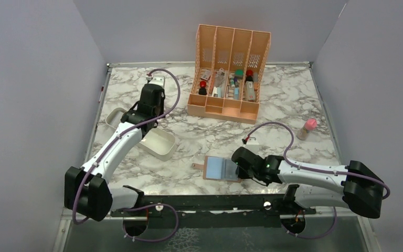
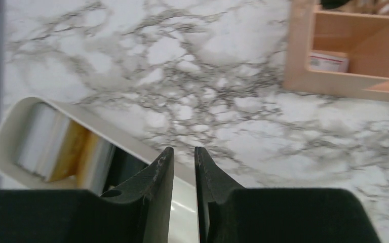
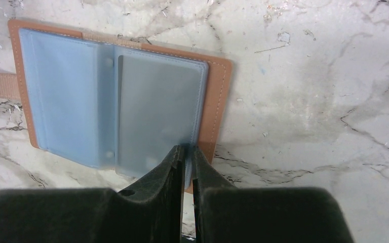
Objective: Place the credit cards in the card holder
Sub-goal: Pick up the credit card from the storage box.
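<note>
Right jaws pinch the card holder by a blue sleeve's near edge and could drag it askew, while left jaws hang slightly parted over the white tray.

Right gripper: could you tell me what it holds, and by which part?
The right gripper pinches the card holder by the near edge of its blue sleeve.

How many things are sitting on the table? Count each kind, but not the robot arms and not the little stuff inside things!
card holder: 1
white tray: 1
peach organizer: 1
pink-capped bottle: 1
Total: 4
</note>
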`<state>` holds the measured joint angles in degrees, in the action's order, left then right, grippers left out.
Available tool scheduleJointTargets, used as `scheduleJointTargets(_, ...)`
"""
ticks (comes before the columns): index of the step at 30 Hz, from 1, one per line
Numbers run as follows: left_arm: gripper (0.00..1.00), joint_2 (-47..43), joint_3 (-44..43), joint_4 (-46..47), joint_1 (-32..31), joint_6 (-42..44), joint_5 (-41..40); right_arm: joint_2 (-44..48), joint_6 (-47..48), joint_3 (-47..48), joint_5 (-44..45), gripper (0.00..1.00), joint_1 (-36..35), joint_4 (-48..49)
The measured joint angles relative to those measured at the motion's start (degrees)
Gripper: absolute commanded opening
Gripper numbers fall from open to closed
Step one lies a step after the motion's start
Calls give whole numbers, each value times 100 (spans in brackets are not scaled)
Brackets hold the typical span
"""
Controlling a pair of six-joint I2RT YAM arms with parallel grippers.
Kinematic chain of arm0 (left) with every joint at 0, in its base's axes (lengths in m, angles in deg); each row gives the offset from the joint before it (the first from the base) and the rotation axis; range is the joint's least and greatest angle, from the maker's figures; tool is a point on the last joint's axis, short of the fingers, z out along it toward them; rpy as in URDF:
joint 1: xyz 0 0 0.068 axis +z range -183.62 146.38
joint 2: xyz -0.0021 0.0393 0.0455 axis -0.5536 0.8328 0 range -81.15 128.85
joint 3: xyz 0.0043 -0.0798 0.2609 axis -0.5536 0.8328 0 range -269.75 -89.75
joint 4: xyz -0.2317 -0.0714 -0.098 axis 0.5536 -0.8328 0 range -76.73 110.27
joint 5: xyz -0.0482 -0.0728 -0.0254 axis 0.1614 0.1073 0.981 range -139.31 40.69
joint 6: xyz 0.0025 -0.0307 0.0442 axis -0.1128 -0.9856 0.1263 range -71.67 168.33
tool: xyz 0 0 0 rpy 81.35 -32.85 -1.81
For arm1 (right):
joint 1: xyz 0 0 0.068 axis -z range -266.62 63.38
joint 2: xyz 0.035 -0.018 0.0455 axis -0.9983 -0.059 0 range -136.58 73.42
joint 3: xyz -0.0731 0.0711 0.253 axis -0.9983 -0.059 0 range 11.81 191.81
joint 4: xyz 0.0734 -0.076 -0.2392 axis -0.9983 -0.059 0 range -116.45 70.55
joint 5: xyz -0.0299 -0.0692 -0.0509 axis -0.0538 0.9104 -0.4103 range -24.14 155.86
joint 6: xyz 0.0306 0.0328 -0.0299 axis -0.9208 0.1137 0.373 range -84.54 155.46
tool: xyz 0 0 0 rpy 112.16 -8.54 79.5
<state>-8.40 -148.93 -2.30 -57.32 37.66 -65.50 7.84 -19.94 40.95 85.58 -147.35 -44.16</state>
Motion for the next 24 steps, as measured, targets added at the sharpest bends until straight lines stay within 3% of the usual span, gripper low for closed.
scheduleJointTargets(4, 31, -17, 341, 55, 568, 1067, -208, 13, 24, -50, -7, 15, 0, 98)
scheduleJointTargets(13, 46, 446, 461, 138, 1788, 2188, 76, 46, 107, -109, -13, 15, 0, 190)
scheduleJointTargets(24, 56, 925, 699, 201, 1921, 2946, 61, 68, 170, -136, -68, 15, 0, 273)
